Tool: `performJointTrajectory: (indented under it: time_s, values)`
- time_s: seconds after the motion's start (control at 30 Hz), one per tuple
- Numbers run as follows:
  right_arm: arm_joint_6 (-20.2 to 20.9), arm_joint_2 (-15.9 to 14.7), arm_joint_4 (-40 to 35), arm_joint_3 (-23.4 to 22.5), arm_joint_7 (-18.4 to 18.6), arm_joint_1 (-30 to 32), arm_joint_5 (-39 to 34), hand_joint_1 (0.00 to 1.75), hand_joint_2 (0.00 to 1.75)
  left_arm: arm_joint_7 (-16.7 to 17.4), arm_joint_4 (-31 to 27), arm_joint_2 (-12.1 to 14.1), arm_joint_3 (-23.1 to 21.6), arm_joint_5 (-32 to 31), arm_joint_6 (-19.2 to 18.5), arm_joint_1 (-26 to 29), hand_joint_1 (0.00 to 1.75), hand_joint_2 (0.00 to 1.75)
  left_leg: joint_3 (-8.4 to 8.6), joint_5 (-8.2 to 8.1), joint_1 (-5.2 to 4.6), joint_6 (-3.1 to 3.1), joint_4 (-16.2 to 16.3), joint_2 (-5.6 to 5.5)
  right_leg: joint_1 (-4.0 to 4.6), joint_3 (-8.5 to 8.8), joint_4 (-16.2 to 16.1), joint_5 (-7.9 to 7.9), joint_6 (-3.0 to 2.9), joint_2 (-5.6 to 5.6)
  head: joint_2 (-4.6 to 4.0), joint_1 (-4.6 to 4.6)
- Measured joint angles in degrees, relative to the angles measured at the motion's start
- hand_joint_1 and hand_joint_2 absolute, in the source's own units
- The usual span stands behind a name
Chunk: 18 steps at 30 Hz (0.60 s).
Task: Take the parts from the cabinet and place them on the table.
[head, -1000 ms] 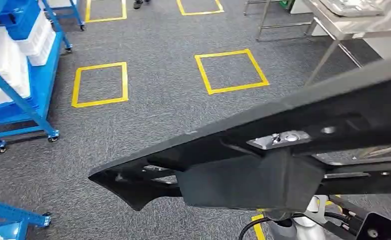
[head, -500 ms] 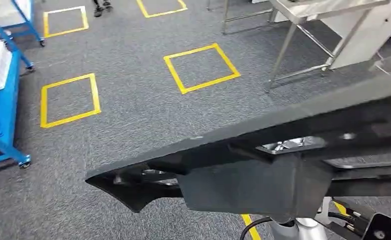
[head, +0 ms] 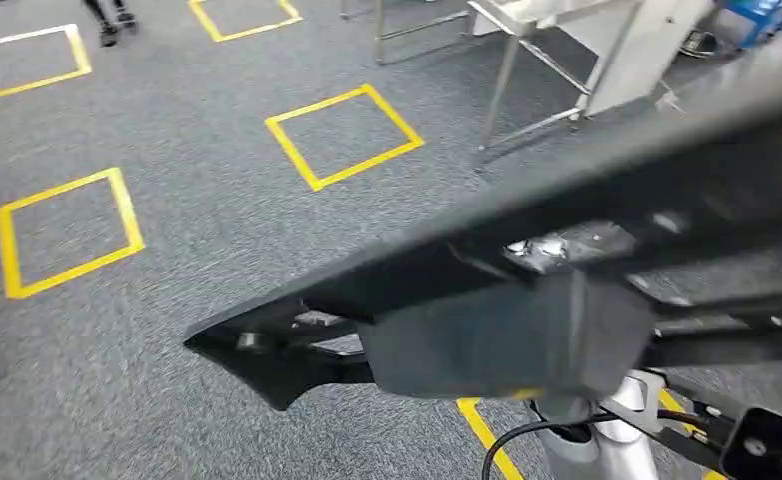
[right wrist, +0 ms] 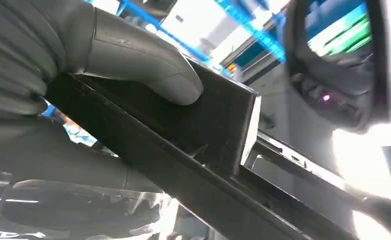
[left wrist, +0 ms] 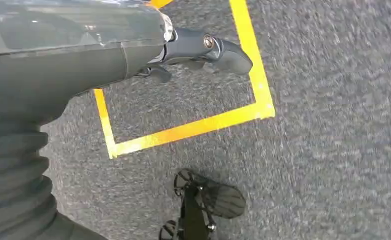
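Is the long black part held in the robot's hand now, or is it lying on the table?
Held. The right hand grips the black part, thumb pressed on it, above grey carpet. The metal table stands apart.

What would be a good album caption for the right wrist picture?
The right hand grips a long black part, its thumb pressed on the part's flat block.

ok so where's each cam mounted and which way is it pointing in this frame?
Head: high on the body, looking forward and down over the black part to carpet, yellow floor squares and a metal table.
Left wrist: behind the left hand, facing the carpet.
Right wrist: behind the right hand, thumb pressed on the part.
Shared: head and right wrist both show the part.
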Motion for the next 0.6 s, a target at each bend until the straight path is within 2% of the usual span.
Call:
performJointTrajectory:
  time_s: [0.07,0.1,0.13,0.17,0.23,0.27,0.3,0.33,0.37,0.4,0.43,0.47,0.5,0.53,0.57,0.6]
  values:
    - [0.0,0.0,2.3,-0.4,0.6,-1.0,-0.2,1.75,1.75,0.0,0.0,0.0,0.0,-0.1,0.0,-0.2,0.0,1.75,0.32,-0.26,-0.05,-0.13,0.0,1.28,0.06,4.26,-8.0,4.37,-0.31,-0.74,0.02,0.0]
    - [0.0,0.0,3.3,-0.7,0.8,-1.5,-0.2,1.75,1.75,0.0,0.0,0.0,0.0,-0.2,-0.1,-0.3,0.0,1.75,0.6,-0.4,-0.1,-0.3,0.0,1.79,0.32,7.57,-14.0,6.73,-0.78,-2.36,0.02,0.0]
    - [0.0,0.0,4.1,-0.8,1.0,-2.3,0.2,1.75,1.75,0.0,0.0,-0.1,0.0,-0.2,-0.2,-0.3,0.0,1.75,0.74,-0.6,-0.27,-0.6,0.0,2.22,1.02,9.24,-17.4,6.39,-1.44,-5.57,0.02,0.0]
    - [-0.1,0.3,5.6,-0.7,1.3,-3.5,1.1,1.75,1.75,-0.2,0.0,-0.1,0.0,-0.4,-0.4,-0.3,0.0,1.75,0.73,-0.78,-0.5,-0.93,0.2,2.79,1.39,9.15,-17.5,6.63,-1.84,-4.88,0.02,0.0]
    - [-0.9,0.7,8.2,-0.7,1.7,-5.3,1.8,1.75,1.75,-0.3,0.0,-0.2,-0.1,-0.7,-0.4,-0.4,0.0,1.75,0.87,-0.94,-0.41,-1.39,0.1,3.93,1.55,8.8,-17.4,6.58,-2.11,-3.51,0.02,0.0]
    - [-1.1,0.9,8.9,-0.8,1.8,-5.9,1.8,1.75,1.75,-0.3,0.0,-0.2,-0.2,-0.8,-0.4,-0.6,0.0,1.75,1.08,-0.95,-0.44,-1.7,-0.1,4.54,1.6,8.76,-17.6,6.72,-2.44,-2.76,0.02,0.0]
    - [-1.2,1.0,9.3,-0.8,2.2,-6.3,1.7,1.75,1.75,-0.3,0.0,-0.2,-0.2,-0.8,-0.4,-0.8,0.0,1.75,0.9,-1.47,-0.6,-2.12,0.1,4.37,0.91,9.33,-18.5,7.22,-2.89,-2.21,0.02,0.0]
    - [-1.5,1.2,9.9,-0.8,2.5,-6.9,1.6,1.75,1.75,-0.3,0.0,-0.3,-0.2,-0.9,-0.5,-0.9,0.0,1.75,0.49,-2.57,-0.24,-2.33,1.8,1.46,0.84,9.53,-18.8,7.31,-3.06,-1.73,0.0,0.0]
    - [-1.8,1.5,10.5,-0.8,2.9,-7.7,1.5,1.75,1.75,-0.3,0.0,-0.3,-0.3,-1.2,-0.5,-0.9,0.0,1.75,-1.23,-4.52,-0.22,-2.37,5.5,-0.57,0.74,9.5,-18.7,7.32,-3.28,-1.22,0.02,-0.02]
    - [-1.9,1.7,11.3,-0.8,3.4,-8.2,1.4,1.75,1.75,0.0,0.0,-0.4,-0.3,-1.4,-0.4,-0.6,0.0,1.75,-3.54,-6.59,-0.11,-2.51,10.1,-1.45,0.74,9.51,-18.7,7.3,-3.45,-0.52,0.0,0.0]
    - [-1.9,1.7,12.0,-0.8,3.6,-8.5,1.3,1.75,1.75,0.1,0.0,-0.3,-0.3,-1.6,-0.3,-0.4,0.0,1.75,-5.94,-8.31,-0.05,-2.66,14.7,-1.85,0.78,9.52,-18.6,7.26,-3.51,0.27,0.0,0.0]
    - [-1.9,1.8,12.6,-0.8,3.9,-8.6,1.3,1.75,1.75,0.2,0.0,-0.3,-0.3,-1.7,-0.2,-0.2,0.0,1.75,-7.97,-8.88,-0.02,-2.77,18.2,-1.95,0.8,9.52,-18.5,7.22,-3.51,1.13,0.02,-0.02]
    - [-1.9,1.8,13.0,-0.8,4.2,-8.6,1.3,1.75,1.75,0.3,0.0,-0.3,-0.3,-1.7,-0.2,-0.1,0.0,1.75,-8.5,-7.75,0.09,-2.83,18.2,-1.96,0.75,9.56,-18.4,7.16,-3.46,1.97,0.02,0.0]
    - [-1.7,1.8,13.6,-0.8,4.4,-8.7,1.3,1.75,1.75,0.6,0.0,-0.4,-0.3,-1.6,-0.2,-0.2,0.0,1.75,-7.76,-5.51,0.22,-2.89,15.7,-2.01,0.68,9.6,-18.2,7.05,-3.31,2.74,0.02,0.0]
    - [-1.7,1.9,14.0,-0.8,4.4,-8.8,1.3,1.75,1.75,0.8,0.0,-0.3,-0.3,-1.5,-0.1,-0.2,0.0,1.75,-5.86,-2.38,0.4,-2.97,10.9,-2.22,0.53,9.68,-17.9,6.87,-3.09,3.56,0.02,0.0]
    - [-1.7,2.1,14.5,-0.8,4.4,-9.1,1.3,1.75,1.75,1.0,0.0,-0.4,-0.3,-1.3,0.0,-0.3,0.0,1.75,-3.61,0.47,0.65,-3.05,5.6,-3.07,0.37,9.77,-17.6,6.58,-2.82,4.23,0.0,0.0]
